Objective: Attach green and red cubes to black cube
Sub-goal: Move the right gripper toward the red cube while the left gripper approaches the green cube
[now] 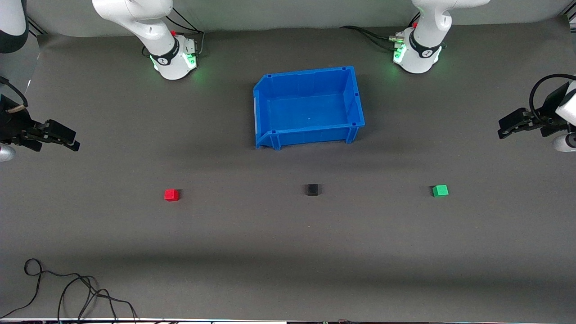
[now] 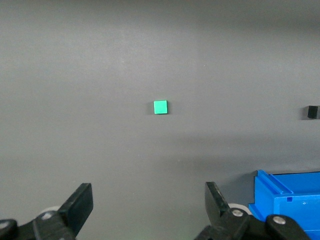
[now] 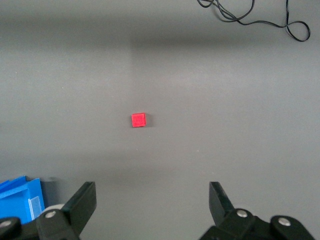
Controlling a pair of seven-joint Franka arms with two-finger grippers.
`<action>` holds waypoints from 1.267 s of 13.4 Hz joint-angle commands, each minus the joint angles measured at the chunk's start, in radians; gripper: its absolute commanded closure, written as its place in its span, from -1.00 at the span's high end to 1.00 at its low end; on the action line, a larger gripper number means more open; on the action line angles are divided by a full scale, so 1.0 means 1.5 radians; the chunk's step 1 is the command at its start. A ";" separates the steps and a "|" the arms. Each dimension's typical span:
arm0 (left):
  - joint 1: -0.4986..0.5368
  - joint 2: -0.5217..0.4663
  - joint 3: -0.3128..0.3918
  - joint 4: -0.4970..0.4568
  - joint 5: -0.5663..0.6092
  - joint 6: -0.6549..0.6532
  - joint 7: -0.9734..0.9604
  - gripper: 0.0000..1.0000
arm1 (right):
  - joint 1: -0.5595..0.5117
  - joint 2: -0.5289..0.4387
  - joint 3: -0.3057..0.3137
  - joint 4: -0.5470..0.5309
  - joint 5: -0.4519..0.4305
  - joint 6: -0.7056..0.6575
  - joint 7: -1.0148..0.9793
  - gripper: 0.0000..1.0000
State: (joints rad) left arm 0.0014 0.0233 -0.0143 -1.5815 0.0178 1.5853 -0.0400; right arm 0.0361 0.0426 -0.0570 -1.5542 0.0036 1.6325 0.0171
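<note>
Three small cubes lie in a row on the grey table, nearer the front camera than the bin. The red cube (image 1: 171,194) lies toward the right arm's end, the black cube (image 1: 312,189) in the middle, and the green cube (image 1: 440,191) toward the left arm's end. My left gripper (image 1: 501,128) is open and empty, up in the air at its end of the table. Its wrist view (image 2: 149,197) shows the green cube (image 2: 160,107) and the black cube (image 2: 313,112). My right gripper (image 1: 69,138) is open and empty at its own end. Its wrist view (image 3: 152,195) shows the red cube (image 3: 138,120).
An empty blue bin (image 1: 306,72) stands mid-table, farther from the front camera than the cubes; it also shows in the left wrist view (image 2: 275,182) and the right wrist view (image 3: 20,192). A black cable (image 1: 67,288) lies at the front edge, toward the right arm's end.
</note>
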 commanded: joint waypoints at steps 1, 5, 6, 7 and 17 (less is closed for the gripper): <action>-0.006 -0.005 0.002 0.005 0.006 -0.007 -0.012 1.00 | 0.004 -0.003 -0.004 0.002 0.007 0.002 -0.003 1.00; -0.006 -0.003 0.003 0.001 0.006 -0.001 -0.013 1.00 | 0.005 0.000 -0.004 0.006 0.007 0.004 -0.002 1.00; -0.005 0.000 0.003 0.000 0.006 -0.002 -0.016 1.00 | 0.005 0.001 -0.004 0.006 0.007 0.005 -0.003 1.00; -0.001 0.010 0.003 -0.003 0.007 -0.007 -0.026 1.00 | 0.005 0.002 -0.004 0.006 0.007 0.005 -0.002 1.00; -0.002 0.128 0.006 -0.152 0.014 0.231 -0.073 0.96 | 0.005 0.034 -0.002 0.015 0.056 0.002 0.472 1.00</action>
State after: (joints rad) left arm 0.0072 0.1905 -0.0045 -1.7810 0.0193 1.8845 -0.1344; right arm 0.0370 0.0655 -0.0570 -1.5552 0.0478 1.6331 0.5095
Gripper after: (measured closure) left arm 0.013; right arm 0.000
